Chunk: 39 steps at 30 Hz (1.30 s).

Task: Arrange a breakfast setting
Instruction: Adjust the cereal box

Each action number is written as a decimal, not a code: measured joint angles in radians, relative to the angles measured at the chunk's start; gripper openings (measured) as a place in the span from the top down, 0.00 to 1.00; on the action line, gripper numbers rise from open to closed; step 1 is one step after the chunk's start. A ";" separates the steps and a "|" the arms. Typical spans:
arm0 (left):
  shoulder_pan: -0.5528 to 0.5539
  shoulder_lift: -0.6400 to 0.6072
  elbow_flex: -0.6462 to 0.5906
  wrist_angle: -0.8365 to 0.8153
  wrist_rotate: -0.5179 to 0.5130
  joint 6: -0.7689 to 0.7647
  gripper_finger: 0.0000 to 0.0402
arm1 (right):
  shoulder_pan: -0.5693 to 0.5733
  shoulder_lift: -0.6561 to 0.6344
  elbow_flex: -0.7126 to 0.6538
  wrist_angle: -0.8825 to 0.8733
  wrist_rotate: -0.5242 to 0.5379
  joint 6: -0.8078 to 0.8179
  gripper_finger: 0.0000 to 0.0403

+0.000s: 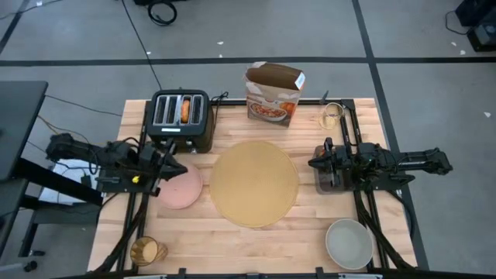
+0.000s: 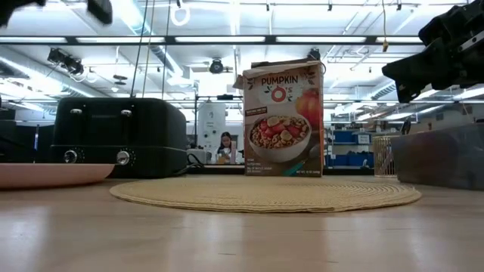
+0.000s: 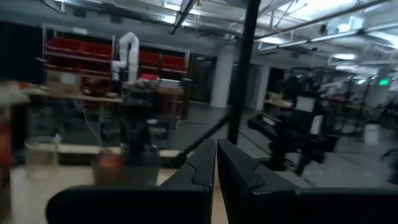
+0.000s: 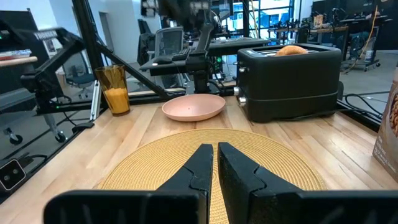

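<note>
The right gripper (image 4: 214,163) is clenched and holds nothing; its two fingers meet in a thin line just above the near edge of the placemat (image 4: 211,165), so I judge it waits at the start, with nothing yet put on the mat. Just in front of it the mat lies bare in the middle of the table, probably because the other pieces must go onto it. Farther ahead of this gripper, past the mat, sits the pink plate (image 4: 193,107), then the amber glass (image 4: 115,90) to one side of it and the toaster (image 4: 290,81) to the other, with the round toasted bread (image 4: 290,50) standing up from a slot. The left gripper (image 1: 172,167) is also clenched and empty, and hovers over the plate's edge, so the plate may be the first thing to move. The high view alone shows the grey bowl (image 1: 349,242) at the near table corner on the right arm's side, well apart from both grippers, and the small clear cup (image 1: 331,115) beyond the right arm. Only the low view lets one read the cereal box (image 2: 283,121), which stands behind the mat. The left wrist view shows a red round thing (image 3: 110,164) that may be the apple, but it is too blurred to tell. I cannot find the spoon in any view.
</note>
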 joint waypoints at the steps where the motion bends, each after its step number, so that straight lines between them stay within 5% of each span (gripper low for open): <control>1: 0.003 0.044 0.043 0.000 -0.019 0.021 0.94 | 0.000 0.000 0.000 0.000 0.000 0.000 0.91; 10: 0.134 0.383 0.381 -0.061 -0.085 0.017 0.94 | 0.000 0.000 0.000 0.000 0.000 0.000 0.91; 17: 0.334 0.605 0.641 -0.188 0.103 0.008 0.89 | 0.000 0.000 0.000 0.000 0.000 0.000 0.91; 28: 0.660 1.011 1.067 -0.341 0.513 0.025 0.57 | 0.000 0.000 0.000 0.000 0.000 0.000 0.91; 39: 0.832 1.351 1.411 -0.417 0.559 0.053 0.48 | 0.000 0.000 0.000 0.000 0.000 0.000 0.91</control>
